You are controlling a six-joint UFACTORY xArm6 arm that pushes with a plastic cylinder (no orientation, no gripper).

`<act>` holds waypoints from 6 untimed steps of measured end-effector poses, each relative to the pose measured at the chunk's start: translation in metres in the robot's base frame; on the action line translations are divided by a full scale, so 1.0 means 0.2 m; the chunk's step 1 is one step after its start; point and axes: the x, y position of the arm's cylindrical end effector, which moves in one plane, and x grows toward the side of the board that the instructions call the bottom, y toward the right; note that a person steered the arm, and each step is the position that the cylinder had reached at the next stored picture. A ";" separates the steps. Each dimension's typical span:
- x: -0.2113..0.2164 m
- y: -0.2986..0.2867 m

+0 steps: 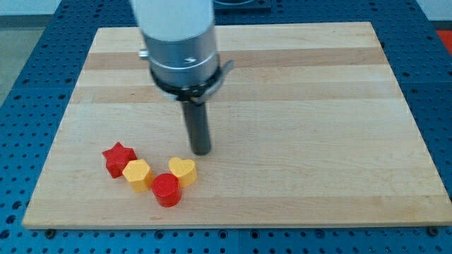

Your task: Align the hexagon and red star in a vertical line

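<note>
My tip (202,151) stands right of red star (119,159) and yellow hexagon (138,175).

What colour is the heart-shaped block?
Yellow: the heart block, in the only camera view, just below my tip.

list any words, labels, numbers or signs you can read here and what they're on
None: no readable text, number or sign shows anywhere in the camera view.
The red star, yellow hexagon, red cylinder and yellow heart have plain faces.
The wooden board is bare wood, unmarked.
The rod and my tip, just above the yellow heart, carry no label.
</note>
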 end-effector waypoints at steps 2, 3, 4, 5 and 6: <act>0.24 -0.18; 0.21 -0.62; 0.20 -0.59; 0.18 -0.53; 0.18 -0.69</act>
